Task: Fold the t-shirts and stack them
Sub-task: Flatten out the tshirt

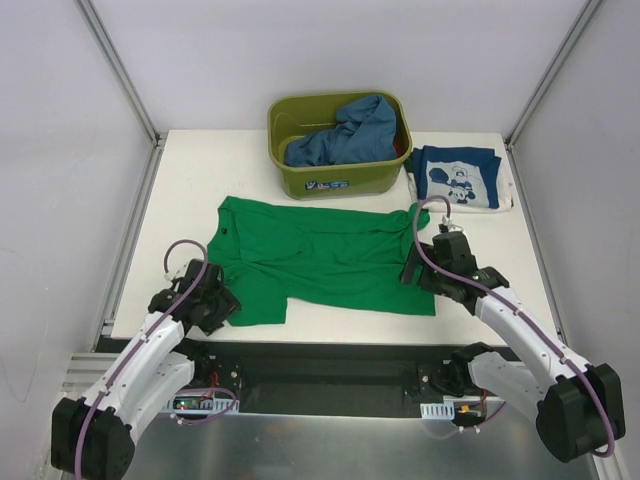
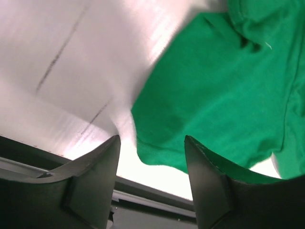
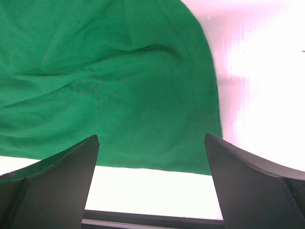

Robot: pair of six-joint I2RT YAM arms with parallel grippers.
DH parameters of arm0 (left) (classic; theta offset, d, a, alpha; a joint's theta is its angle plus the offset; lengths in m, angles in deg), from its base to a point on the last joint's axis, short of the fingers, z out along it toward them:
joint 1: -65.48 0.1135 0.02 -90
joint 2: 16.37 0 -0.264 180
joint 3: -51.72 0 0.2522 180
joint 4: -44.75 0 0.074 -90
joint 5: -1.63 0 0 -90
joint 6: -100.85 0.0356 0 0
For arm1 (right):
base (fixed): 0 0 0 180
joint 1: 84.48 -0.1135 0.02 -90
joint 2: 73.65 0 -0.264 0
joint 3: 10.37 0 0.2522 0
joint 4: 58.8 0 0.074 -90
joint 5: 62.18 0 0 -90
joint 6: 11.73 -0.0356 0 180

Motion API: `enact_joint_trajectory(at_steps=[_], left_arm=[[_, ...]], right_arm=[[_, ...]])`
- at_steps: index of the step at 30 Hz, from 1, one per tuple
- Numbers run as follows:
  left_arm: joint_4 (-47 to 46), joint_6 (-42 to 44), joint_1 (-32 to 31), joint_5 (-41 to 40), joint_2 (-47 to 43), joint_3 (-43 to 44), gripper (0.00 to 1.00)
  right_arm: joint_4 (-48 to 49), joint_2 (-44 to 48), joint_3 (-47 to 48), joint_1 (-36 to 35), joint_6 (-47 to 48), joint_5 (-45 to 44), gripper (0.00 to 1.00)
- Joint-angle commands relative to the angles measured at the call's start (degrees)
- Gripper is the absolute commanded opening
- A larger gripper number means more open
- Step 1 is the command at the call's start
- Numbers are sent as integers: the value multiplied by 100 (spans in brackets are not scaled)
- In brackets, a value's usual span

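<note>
Our half-open left hand point(image 1: 222, 303) and wide-open right hand point(image 1: 414, 272) are at opposite ends of the green shirt point(image 1: 330, 255), spread crosswise on the worktop point(image 1: 180, 180) between them, each equally near.

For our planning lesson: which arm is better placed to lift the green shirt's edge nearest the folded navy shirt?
Right. The right arm's fingers are open over that edge of the green shirt; the left arm's fingers are at the far end.
</note>
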Motion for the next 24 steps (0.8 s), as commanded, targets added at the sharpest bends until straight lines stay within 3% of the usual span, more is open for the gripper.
enact_joint_trajectory(at_steps=[1,10,15,20,24], left_arm=[[-89,-218,2,-521,205,-62,51],[-556,19,-7,-267,767,-150,31],[-565,142,-7,-363,698,-176,0],[-565,256,-7,-311,215,-159,0],[-565,274,-7,-249,-287,-168,0]], right_arm=[[-181,95,-10,-30,-98,-258,97],[-655,227,86,-22,-326,-688,97],[-1007,604,52,13,-599,-970,97],[-1595,737,157,66,-836,-1094,97],[-1544,746,-27,110,-941,-708,99]])
